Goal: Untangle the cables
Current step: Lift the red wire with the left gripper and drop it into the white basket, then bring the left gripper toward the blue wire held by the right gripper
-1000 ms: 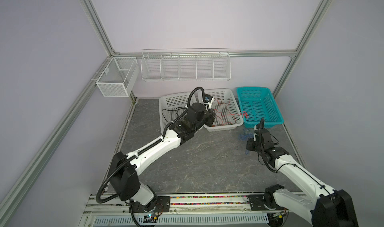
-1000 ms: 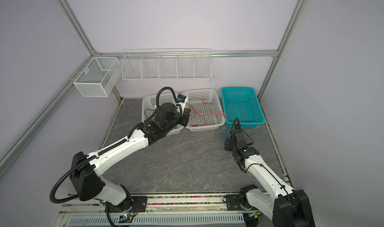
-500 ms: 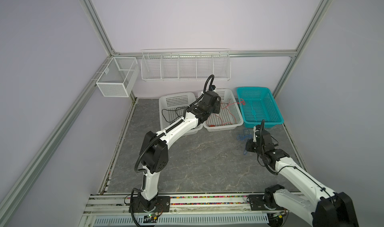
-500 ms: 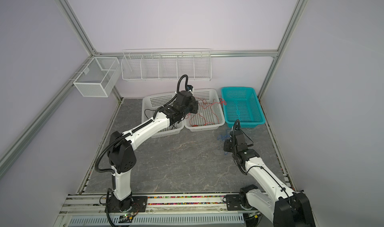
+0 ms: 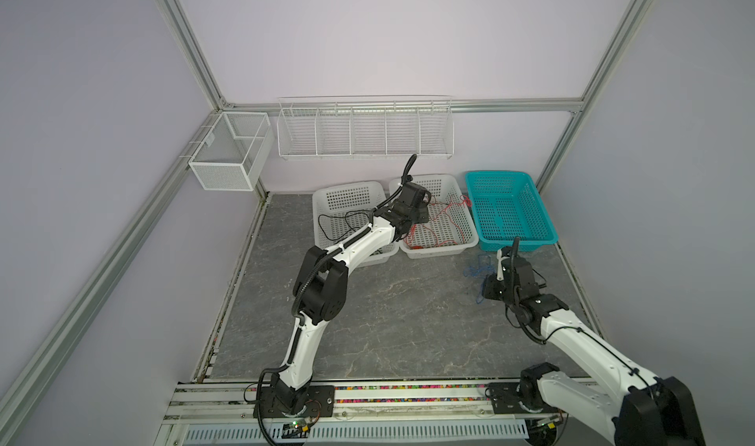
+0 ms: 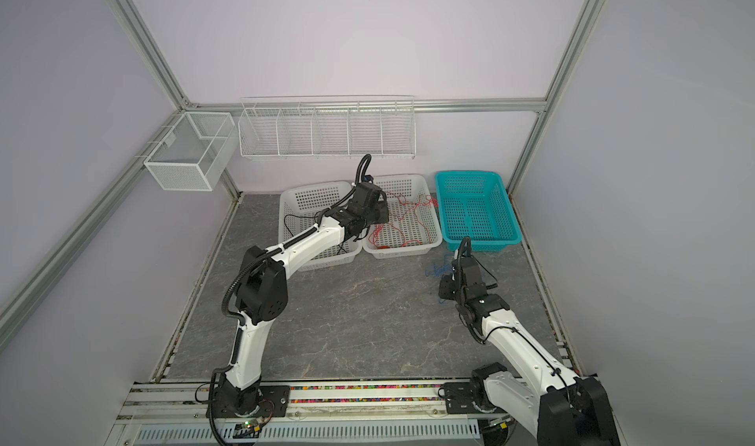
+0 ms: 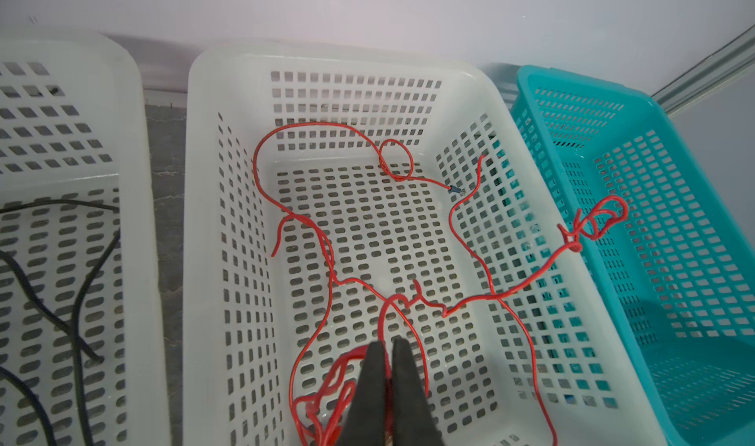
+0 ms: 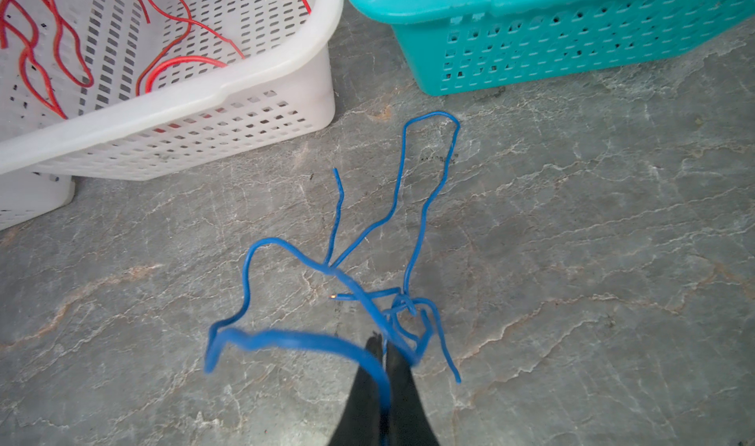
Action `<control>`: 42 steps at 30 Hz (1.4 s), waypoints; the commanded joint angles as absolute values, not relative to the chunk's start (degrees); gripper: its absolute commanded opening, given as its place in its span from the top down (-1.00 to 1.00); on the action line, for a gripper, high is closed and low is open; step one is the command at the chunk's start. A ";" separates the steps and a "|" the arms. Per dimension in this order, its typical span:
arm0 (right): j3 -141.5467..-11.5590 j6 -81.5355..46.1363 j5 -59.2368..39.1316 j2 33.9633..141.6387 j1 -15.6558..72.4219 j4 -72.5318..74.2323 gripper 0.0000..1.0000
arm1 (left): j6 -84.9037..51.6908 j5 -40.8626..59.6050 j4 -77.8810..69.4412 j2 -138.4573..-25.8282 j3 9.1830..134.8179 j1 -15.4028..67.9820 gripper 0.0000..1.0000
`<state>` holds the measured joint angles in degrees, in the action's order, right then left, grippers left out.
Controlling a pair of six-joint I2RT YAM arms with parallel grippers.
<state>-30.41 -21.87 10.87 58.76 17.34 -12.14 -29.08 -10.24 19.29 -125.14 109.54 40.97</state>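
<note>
The red cable (image 7: 445, 312) now lies slack across the floor of the middle white basket (image 7: 327, 58). One knotted end is draped over the basket's right rim toward the teal basket (image 5: 499, 174). A second ago the left arm was raised higher, near the seam between the two white baskets. It has since stretched out over the middle basket, and the red strand that ran taut to the right half a second ago has gone loose. I judge from this that the red is delivered to its own basket and clear of the other colours, apart from that overhanging knot.

In the wrist view the left tool (image 7: 388, 344) sits at bottom centre, clenched, with red loops bunched around its tips. I cannot tell whether a strand is pinched between them.

The blue cable (image 8: 294, 335) is on the tabletop (image 5: 408, 309), just in front of the teal basket at the right of both top views. The right tool (image 8: 382, 344) has hardly moved. It is closed on one blue strand, which runs up between the fingers, while the rest fans out ahead still twisted.

The black cable (image 7: 77, 321) lies alone in the left white basket (image 7: 141, 145). The blue tangle looks like what remains.
</note>
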 commanded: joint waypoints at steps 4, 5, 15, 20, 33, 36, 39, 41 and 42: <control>-29.52 -21.33 10.43 57.93 17.20 -11.56 0.87 | -32.83 -5.71 14.89 -125.27 105.90 39.75 0.16; -29.59 -21.27 10.43 57.85 17.22 -11.51 0.87 | -32.74 -5.59 14.41 -125.07 105.38 39.73 -0.05; -32.03 -19.42 7.38 58.03 17.28 -12.64 0.87 | -29.12 -2.38 8.06 -120.32 99.53 39.73 -0.90; -35.22 -15.66 1.73 57.44 17.29 -14.28 0.88 | -26.22 0.88 1.31 -116.15 93.19 39.90 -0.85; -42.92 -12.13 -15.40 55.38 17.14 -16.64 0.81 | -17.15 11.53 -7.28 -106.86 80.23 41.26 -0.77; -43.65 -12.79 -16.62 56.01 17.11 -15.99 0.80 | -14.23 12.93 -8.60 -103.79 76.82 41.88 -0.77; -44.53 -12.92 -16.67 57.09 17.13 -16.23 0.80 | -10.40 13.37 -9.87 -99.99 72.80 42.77 -0.75; -44.96 -12.92 -16.87 58.01 17.14 -16.35 0.83 | -7.57 13.51 -10.44 -97.29 70.14 43.40 -0.74; -45.08 -13.07 -17.07 58.54 17.13 -16.35 0.84 | -6.00 13.60 -10.99 -95.84 68.73 43.79 -0.73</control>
<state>-43.48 -13.45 -15.09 57.32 17.34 -16.23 -12.36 12.08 -7.75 -99.90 71.13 42.87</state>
